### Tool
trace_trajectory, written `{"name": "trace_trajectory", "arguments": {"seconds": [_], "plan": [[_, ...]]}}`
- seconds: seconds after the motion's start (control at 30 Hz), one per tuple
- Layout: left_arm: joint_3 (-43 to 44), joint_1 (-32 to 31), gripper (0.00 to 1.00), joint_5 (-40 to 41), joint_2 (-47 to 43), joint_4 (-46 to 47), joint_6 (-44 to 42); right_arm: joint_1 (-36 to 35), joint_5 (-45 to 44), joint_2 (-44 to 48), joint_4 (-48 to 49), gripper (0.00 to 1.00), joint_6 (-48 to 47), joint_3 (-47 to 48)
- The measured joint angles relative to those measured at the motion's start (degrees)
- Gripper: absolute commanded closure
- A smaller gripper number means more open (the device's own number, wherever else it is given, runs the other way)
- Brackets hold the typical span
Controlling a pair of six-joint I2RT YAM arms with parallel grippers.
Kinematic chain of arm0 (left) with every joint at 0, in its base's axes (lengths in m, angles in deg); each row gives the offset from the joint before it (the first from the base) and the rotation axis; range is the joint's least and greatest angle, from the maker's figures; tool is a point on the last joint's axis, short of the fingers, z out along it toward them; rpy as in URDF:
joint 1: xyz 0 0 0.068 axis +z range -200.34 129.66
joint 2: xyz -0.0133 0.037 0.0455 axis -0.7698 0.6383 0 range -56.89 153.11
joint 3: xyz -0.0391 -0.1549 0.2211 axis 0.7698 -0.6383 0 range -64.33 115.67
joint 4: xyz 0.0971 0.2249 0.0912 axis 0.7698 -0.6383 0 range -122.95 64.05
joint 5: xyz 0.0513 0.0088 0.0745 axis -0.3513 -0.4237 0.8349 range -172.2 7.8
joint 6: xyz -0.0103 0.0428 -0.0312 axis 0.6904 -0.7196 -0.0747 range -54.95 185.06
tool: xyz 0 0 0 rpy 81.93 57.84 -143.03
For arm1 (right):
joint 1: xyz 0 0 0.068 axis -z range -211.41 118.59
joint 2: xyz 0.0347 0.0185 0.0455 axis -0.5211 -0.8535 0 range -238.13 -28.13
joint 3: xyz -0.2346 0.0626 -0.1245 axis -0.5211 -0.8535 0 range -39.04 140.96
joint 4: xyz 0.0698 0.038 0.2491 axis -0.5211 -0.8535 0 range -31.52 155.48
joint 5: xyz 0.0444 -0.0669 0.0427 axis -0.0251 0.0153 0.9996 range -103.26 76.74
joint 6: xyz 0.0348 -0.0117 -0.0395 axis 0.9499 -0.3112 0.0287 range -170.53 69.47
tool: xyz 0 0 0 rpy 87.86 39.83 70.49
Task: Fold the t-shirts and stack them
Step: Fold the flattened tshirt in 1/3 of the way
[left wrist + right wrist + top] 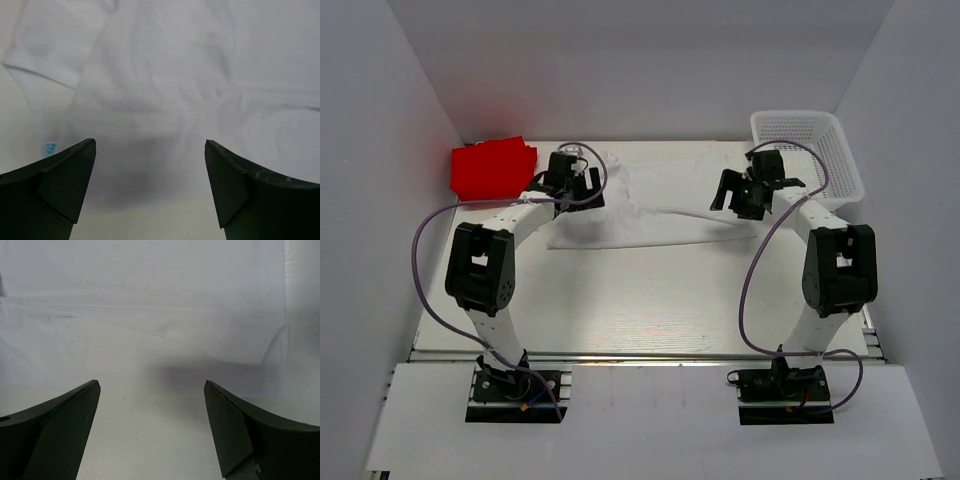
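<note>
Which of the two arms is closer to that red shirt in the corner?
The left. The left end effector hangs over the white shirt, just right of the red shirt; the right end effector is far across the table, by the basket.

Left, folded shirt (492, 167); right, spread shirt (632, 220)
</note>
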State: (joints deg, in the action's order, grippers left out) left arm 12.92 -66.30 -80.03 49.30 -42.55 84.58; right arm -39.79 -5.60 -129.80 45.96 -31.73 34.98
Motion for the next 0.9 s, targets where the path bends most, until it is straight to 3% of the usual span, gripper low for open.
{"name": "trace_trajectory", "arguments": {"seconds": [0.37,0.63,0.9], "plan": [[-11.3,0.0,0.00,-6.1,-0.3,0.0,2.4,-1.0,1.2,-6.9,1.4,0.10,-0.1,-0.2],[-11.7,0.2,0.00,-6.0,-0.1,0.8,2.7,-1.9,1.2,-11.0,4.9,0.10,0.2,1.1],[-12.1,0.2,0.00,-5.2,0.0,1.3,1.5,-2.4,-5.5,-13.8,11.7,0.10,2.3,3.1]]}}
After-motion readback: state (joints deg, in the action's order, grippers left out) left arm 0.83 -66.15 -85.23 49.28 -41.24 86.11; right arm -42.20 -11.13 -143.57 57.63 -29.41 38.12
